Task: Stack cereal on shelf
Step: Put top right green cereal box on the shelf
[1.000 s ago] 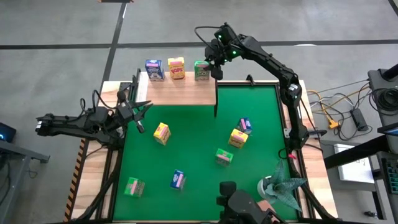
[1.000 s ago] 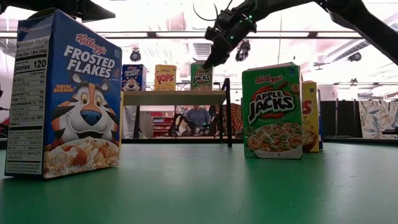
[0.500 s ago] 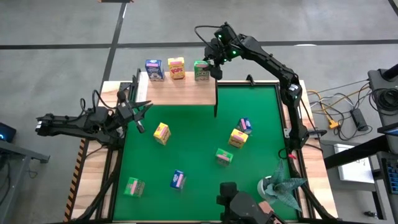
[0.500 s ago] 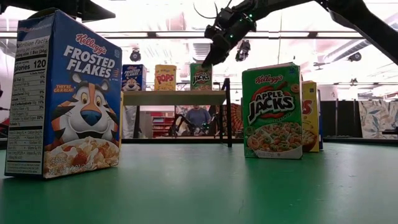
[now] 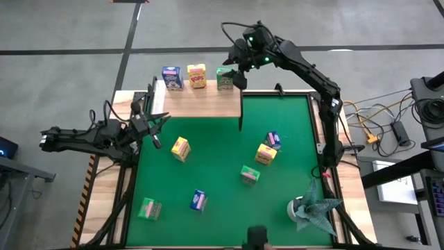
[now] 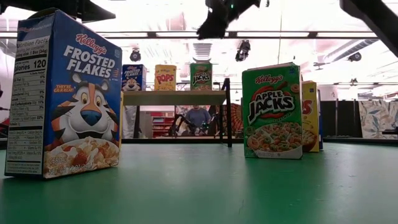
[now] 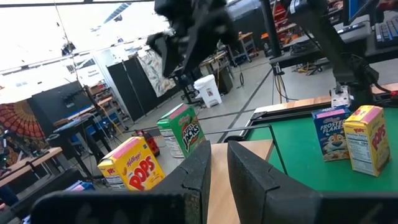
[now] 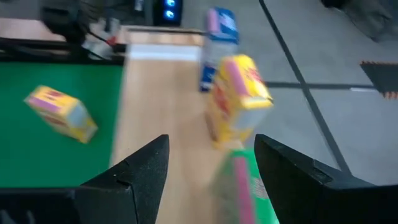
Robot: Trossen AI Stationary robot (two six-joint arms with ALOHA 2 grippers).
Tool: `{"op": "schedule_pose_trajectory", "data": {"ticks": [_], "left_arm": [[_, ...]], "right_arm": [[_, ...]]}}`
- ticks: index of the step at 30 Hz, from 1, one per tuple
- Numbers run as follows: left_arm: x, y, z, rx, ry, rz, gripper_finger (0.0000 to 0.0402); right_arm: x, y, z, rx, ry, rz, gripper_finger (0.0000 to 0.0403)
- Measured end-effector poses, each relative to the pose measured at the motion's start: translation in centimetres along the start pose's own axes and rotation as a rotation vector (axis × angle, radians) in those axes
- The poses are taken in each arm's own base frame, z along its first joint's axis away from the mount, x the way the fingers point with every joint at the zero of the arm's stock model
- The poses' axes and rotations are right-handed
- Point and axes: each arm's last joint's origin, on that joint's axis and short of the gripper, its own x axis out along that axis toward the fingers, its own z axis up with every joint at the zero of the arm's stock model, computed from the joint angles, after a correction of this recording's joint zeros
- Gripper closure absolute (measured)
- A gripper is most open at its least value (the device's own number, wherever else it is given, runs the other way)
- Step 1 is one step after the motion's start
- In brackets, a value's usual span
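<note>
Three cereal boxes stand upright in a row on the shelf (image 5: 201, 103) at the table's far side: blue (image 5: 171, 77), yellow (image 5: 197, 75) and green (image 5: 225, 78). Several more boxes lie scattered on the green mat, among them a yellow one (image 5: 180, 148) and a green one (image 5: 250, 175). My right gripper (image 5: 239, 75) hangs open above the green box on the shelf, clear of it; in the low view my right gripper (image 6: 208, 25) is well above the box tops. My left gripper (image 5: 154, 132) waits shut at the mat's left edge, pointing level.
Near the low camera stand a blue box (image 6: 65, 93) and a green box (image 6: 272, 111). A grey-green potted plant (image 5: 313, 208) sits at the mat's near right corner. A black post (image 5: 241, 111) rises at the shelf's right end. A person (image 6: 198, 118) sits beyond the table.
My right gripper has risen away from the green box on the shelf and drawn slightly toward the table's right. The green box has stayed upright in its place at the end of the row.
</note>
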Motion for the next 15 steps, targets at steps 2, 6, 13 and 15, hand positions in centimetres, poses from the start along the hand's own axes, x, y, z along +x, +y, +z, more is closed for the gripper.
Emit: {"op": "schedule_pose_trajectory", "data": {"ticks": [2,6,13,15], "left_arm": [[0.0,0.0,0.0,0.001,0.001,-0.001,0.0365],[0.0,0.0,0.0,-0.012,0.002,-0.001,0.0365],[0.0,-0.1,-0.2,-0.016,0.014,-0.006,0.0365],[0.0,-0.1,-0.2,-0.019,0.016,-0.007,0.0365]], "right_arm": [[0.0,1.7,0.7,-0.011,0.001,0.036,0.0182],[1.3,5.1,1.2,-0.052,0.084,0.052,0.0206],[6.4,8.5,-1.8,-0.148,0.392,-0.127,0.0282],[7.6,8.5,-3.1,-0.163,0.462,-0.204,0.0307]]}}
